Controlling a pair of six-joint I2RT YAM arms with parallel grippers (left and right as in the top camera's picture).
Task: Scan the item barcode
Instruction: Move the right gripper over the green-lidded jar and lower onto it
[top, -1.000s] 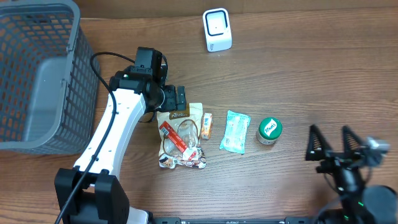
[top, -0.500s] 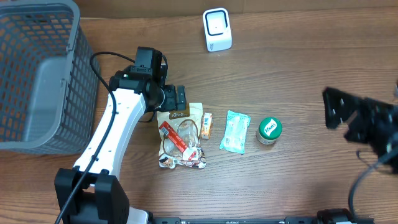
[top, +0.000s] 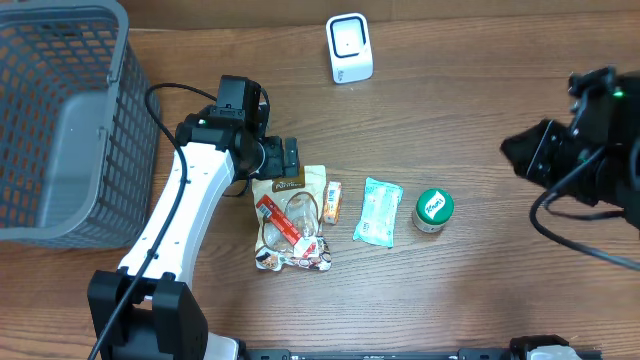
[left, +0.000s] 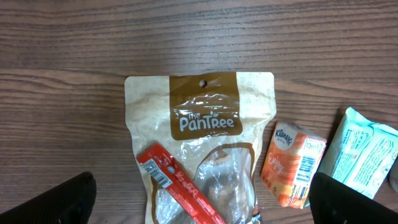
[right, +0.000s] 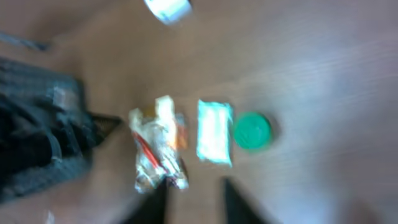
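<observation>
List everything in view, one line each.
basket: 1, grey, far left
scanner: 1, white, top centre
pouch: 1, tan and brown, centre
red stick: 1, red, lying on the pouch
tissue pack: 1, orange, just right of the pouch
teal pack: 1, teal, right of the tissue pack
jar: 1, green lid, right of the teal pack
table: 1, brown wood, under everything
left gripper: 1, black, open, at the pouch's top edge
right gripper: 1, black, blurred, jaws apart, far right, holding nothing

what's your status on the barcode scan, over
Left gripper open over the Pantree pouch, nothing gripped. Right gripper off to the side, too blurred to call. Pouch lying flat, scanner unobstructed.
</observation>
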